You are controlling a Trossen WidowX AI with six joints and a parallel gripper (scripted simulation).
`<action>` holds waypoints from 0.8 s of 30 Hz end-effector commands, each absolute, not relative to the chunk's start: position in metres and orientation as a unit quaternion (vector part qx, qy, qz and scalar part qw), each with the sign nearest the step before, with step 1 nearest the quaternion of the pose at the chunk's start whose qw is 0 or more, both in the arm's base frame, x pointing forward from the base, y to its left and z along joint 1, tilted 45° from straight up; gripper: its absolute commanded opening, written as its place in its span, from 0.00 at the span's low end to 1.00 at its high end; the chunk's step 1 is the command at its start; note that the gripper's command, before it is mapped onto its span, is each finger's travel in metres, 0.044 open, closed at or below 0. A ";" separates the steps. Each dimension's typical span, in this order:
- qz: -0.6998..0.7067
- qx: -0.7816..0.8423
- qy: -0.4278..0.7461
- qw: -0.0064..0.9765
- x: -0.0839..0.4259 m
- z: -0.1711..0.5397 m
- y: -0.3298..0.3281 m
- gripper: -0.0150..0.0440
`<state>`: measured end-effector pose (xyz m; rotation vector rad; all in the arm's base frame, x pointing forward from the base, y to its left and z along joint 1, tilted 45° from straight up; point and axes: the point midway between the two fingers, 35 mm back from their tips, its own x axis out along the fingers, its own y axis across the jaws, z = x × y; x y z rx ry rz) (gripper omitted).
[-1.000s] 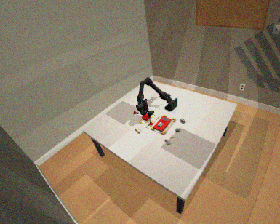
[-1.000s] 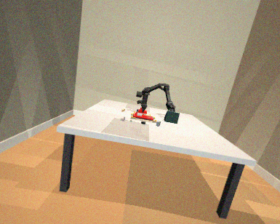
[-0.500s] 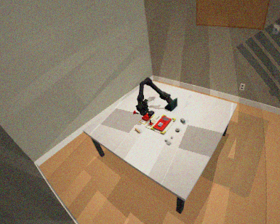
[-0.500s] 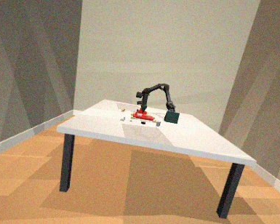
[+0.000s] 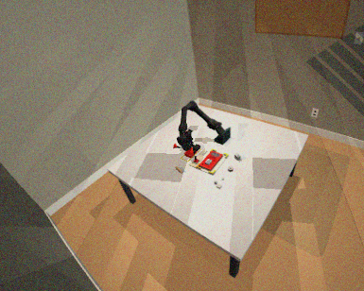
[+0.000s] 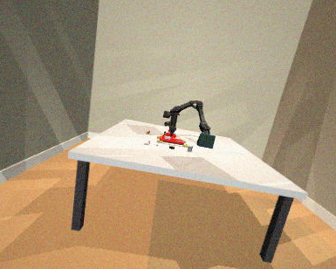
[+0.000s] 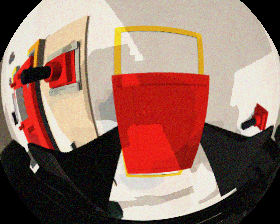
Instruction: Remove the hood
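The red hood (image 7: 161,107) (image 5: 190,153) is a flat panel between the two black fingers of my gripper (image 7: 161,128) (image 5: 190,149), which is shut on it. In the wrist view the hood covers most of the lower part of the marked area's yellow outline (image 7: 117,50), whose far end shows beyond it and whose near edge peeks out below it. Whether the hood touches the table or hangs just above it I cannot tell. The red toy car (image 5: 213,162) (image 6: 174,141) (image 7: 38,117) lies to one side, without its hood.
A cream board (image 7: 88,107) stands between the car and the hood, with a red, black-knobbed part (image 7: 66,67) on it. Another red and black part (image 7: 261,117) (image 5: 175,145) lies on the other side. Small grey pieces (image 5: 237,157) and a brown piece (image 5: 179,169) are on the table.
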<state>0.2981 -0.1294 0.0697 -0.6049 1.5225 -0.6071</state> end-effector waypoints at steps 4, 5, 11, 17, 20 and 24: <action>-0.267 -0.265 0.668 0.642 0.298 0.070 -0.129 0.65; -0.267 -0.265 0.668 0.642 0.298 0.070 -0.129 0.70; -0.267 -0.265 0.668 0.642 0.298 0.070 -0.129 0.97; -0.266 -0.266 0.667 0.643 0.302 0.103 -0.095 1.00; -0.267 -0.268 0.667 0.642 0.300 0.121 -0.077 1.00; -0.267 -0.268 0.667 0.642 0.300 0.121 -0.077 1.00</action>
